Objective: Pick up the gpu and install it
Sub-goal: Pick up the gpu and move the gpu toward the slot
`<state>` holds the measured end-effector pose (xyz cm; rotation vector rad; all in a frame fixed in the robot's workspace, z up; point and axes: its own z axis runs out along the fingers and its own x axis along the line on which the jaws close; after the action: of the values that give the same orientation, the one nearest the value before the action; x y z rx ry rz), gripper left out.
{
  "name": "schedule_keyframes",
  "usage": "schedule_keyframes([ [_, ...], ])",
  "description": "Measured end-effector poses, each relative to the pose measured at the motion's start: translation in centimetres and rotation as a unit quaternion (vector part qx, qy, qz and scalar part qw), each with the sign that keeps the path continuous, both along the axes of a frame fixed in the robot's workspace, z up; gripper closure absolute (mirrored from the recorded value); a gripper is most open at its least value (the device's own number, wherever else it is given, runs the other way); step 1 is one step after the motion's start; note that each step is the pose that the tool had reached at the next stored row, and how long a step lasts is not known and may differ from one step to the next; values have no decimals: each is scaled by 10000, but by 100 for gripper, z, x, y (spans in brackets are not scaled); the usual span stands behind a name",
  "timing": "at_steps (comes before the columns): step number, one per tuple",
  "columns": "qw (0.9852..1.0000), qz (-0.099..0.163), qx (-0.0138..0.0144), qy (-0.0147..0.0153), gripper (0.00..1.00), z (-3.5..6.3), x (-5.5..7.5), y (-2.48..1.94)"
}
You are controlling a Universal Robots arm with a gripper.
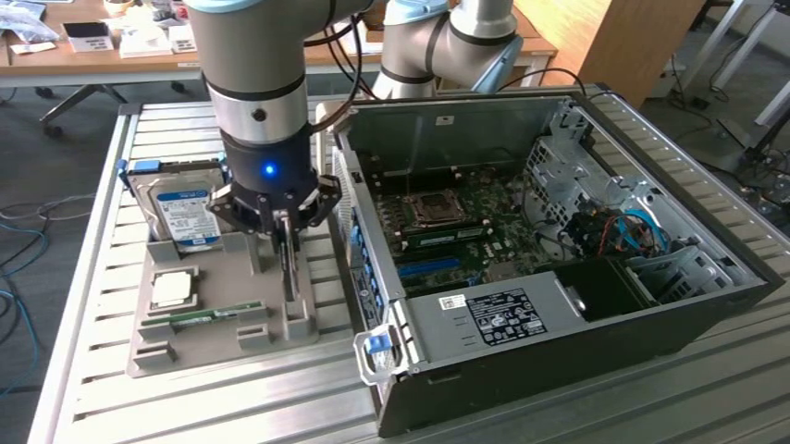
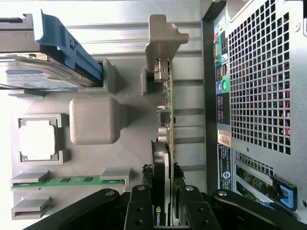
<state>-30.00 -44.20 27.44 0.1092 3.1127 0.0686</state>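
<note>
**Lift stage of the pick-up.** The gpu [image 2: 166, 120] hangs on edge from the gripper, above the slotted posts of the grey parts tray [image 1: 216, 356]. It hangs over the tray side that faces the open computer case [image 1: 556, 370], with its metal bracket [image 2: 161, 43] at the tray end away from the gripper. The gripper [image 1: 284, 224] reaches down over the opposite end of the card. Its fingers [image 2: 140, 206] straddle the fan section and lie against both faces, so the pincer appears to be pinching the gpu rather than standing spread. The card is already lifted; its lower edge looks clear of the tray posts.

Elsewhere on the tray, on the side away from the case, are a hard drive [image 1: 185, 213] held upright at the far end, a processor chip [image 1: 173, 289] in a square nest mid-tray, and a memory stick [image 1: 203, 316] lying near the tray's front.

The case lies just beside the tray with its motherboard [image 1: 469, 231] exposed.

*Judgement:* the card is already secured, and installation has not begun. Clearing the tray called for a straight pull in the card's own plane, since the posts flanked it closely and a tilt could have jammed the thin board.
</note>
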Motion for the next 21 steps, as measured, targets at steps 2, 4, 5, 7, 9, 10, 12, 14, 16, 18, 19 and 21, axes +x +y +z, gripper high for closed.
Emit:
schedule_keyframes([
  [2,10000,0,0,0,73,15,0,0],
  [4,10000,0,0,0,73,35,0,0],
  [5,10000,0,0,-1,73,45,0,0],
  [7,10000,0,0,0,73,71,0,0],
  [9,10000,0,0,0,73,96,0,0],
  [10,10000,0,0,0,73,110,0,0],
  [12,10000,0,0,0,73,144,0,0],
  [14,10000,0,0,0,73,178,0,0],
  [16,10000,0,0,0,73,212,0,0],
  [18,10000,0,0,0,73,249,0,0],
  [19,10000,0,1,0,73,267,0,0],
  [21,10000,0,0,0,73,305,0,0],
])
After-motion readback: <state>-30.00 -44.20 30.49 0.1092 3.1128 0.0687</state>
